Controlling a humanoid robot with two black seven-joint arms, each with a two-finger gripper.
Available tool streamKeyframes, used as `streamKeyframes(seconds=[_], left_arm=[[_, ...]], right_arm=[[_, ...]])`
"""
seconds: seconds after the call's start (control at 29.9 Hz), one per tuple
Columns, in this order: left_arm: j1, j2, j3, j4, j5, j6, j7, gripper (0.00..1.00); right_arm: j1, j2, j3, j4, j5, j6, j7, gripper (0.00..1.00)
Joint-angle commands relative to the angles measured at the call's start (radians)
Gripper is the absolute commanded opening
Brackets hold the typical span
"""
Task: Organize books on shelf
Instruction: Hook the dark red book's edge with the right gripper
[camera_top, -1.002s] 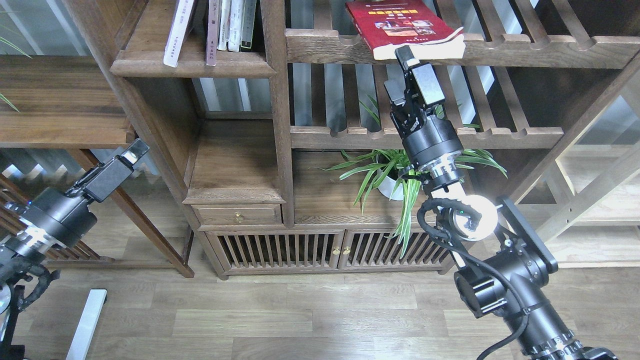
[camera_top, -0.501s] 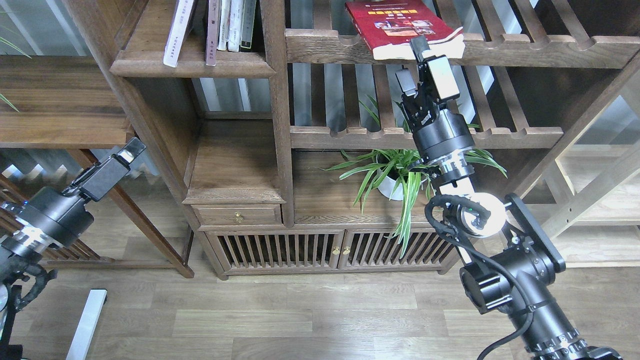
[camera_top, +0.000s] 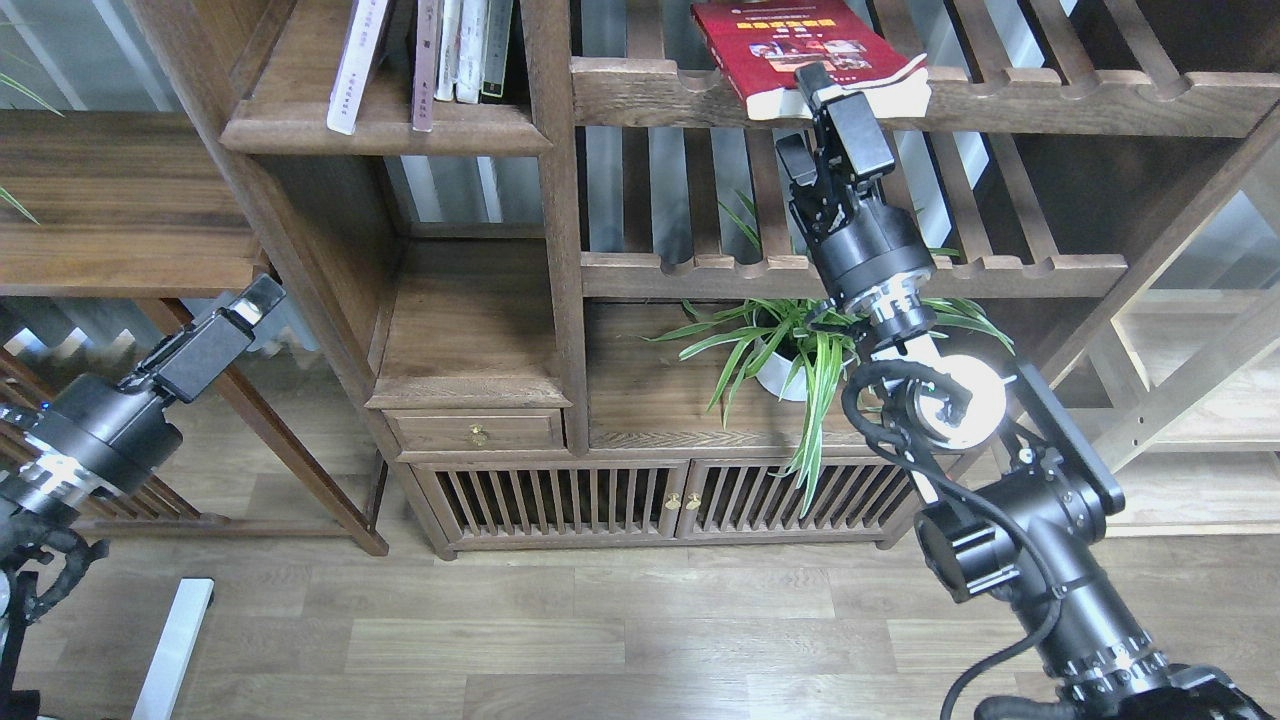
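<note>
Even, soft daylight fills the scene, coming through the pale panes behind the dark-brown wooden bookcase, so its bays read dim against bright gaps. A white round disc on the right arm's joint is blown out by glare, and the grey wood-plank floor shows a mild sheen. Focus is sharp throughout, with straight posts leaning outward toward the frame's left and right edges.

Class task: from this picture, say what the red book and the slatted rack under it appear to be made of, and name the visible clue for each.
Red book: probably paperback, a glossy printed cover over pale page edges. Slatted rack: dark-stained wood, seemingly matt, with visible grain along its scalloped front rail.
</note>
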Motion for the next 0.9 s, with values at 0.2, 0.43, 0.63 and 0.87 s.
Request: streamKeyframes(seconds=[0.2, 0.43, 0.63, 0.87], left_arm=[[0.046, -0.001, -0.002, 0.0, 0.0, 0.0, 0.0, 0.99], [0.051, -0.001, -0.006, 0.006, -0.012, 0.0, 0.0, 0.99], [0.053, -0.003, -0.006, 0.006, -0.012, 0.0, 0.0, 0.99], [0.053, -0.001, -0.008, 0.006, -0.014, 0.0, 0.0, 0.99]], right_arm=[[0.02, -0.001, 0.008, -0.013, 0.002, -0.038, 0.0, 0.99], [0.035, -0.001, 0.009, -0.015, 0.004, -0.067, 0.003, 0.99], [0.056, -0.003, 0.038, -0.015, 0.004, -0.095, 0.003, 0.99], [0.066, -0.009, 0.063, -0.013, 0.01, -0.15, 0.0, 0.98]])
